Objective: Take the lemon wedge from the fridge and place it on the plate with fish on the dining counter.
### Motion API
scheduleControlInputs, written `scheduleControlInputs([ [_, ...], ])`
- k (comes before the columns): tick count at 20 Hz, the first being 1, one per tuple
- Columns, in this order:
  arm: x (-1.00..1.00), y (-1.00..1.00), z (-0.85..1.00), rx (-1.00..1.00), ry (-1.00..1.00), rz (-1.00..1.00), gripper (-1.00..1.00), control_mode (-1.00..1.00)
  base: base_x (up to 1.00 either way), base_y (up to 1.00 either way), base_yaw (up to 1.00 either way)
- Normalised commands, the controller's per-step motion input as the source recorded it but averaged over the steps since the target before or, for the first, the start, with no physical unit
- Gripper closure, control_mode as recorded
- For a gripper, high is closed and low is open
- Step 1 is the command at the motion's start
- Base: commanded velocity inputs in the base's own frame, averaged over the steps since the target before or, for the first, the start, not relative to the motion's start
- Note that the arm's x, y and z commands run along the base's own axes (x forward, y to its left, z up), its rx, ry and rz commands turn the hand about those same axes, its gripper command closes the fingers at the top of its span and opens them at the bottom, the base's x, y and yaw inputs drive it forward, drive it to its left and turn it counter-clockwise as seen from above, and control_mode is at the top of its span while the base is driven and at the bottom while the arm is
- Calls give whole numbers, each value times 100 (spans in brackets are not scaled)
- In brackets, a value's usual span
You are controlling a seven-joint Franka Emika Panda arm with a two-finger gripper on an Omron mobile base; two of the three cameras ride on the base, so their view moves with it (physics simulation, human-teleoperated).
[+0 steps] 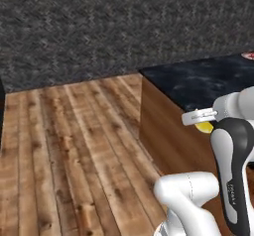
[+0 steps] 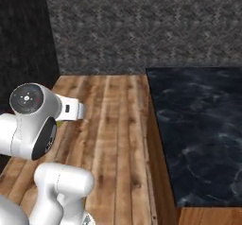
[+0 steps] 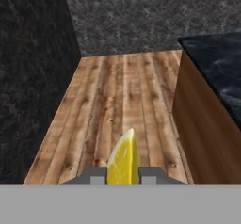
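A warm plank wooden floor (image 3: 122, 96) is stretching between dark speckled grey walls (image 2: 142, 25), and the robot is standing on it with the fridge stage of the job seemingly behind it. The tiny bright yellow crescent-shaped lemon wedge (image 3: 124, 158) is sitting clamped between the two small dark fingertips of the tool (image 3: 123, 176), its pointed end standing up past them and its long axis running along the line of the fingers. In the left base view the same yellow sliver (image 1: 204, 127) is peeking out just under the white hand.

Outward from the wedge, the long black marbled stone desk (image 2: 198, 129) on its brown wooden cabinet base (image 1: 168, 131) is lying off to the wedge's right, near but not beneath it; the wedge is hanging over bare floor, just beside the desk's near corner. At the far right edge of that desk, a pale-rimmed dish with a reddish piece, apparently the plate with fish (image 1: 249, 56), is barely showing, well apart from the wedge. The coming move, as I judge it, is turning on carrying the wedge rightward and onward over the desk toward that plate.
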Motion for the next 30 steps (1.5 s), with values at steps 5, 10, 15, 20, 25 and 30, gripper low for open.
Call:
scheduleControlInputs([
  [5,0,0,0,0,0,0,100,100,100,100,-45],
  [10,0,0,0,0,0,0,100,100,100,100,-44],
  [15,0,0,0,0,0,0,100,100,100,100,-40],
  [20,0,0,0,0,0,0,100,100,100,100,-39],
  [25,0,0,0,0,0,0,100,100,100,90,-28],
  [30,0,0,0,0,0,0,100,100,100,73,-23],
])
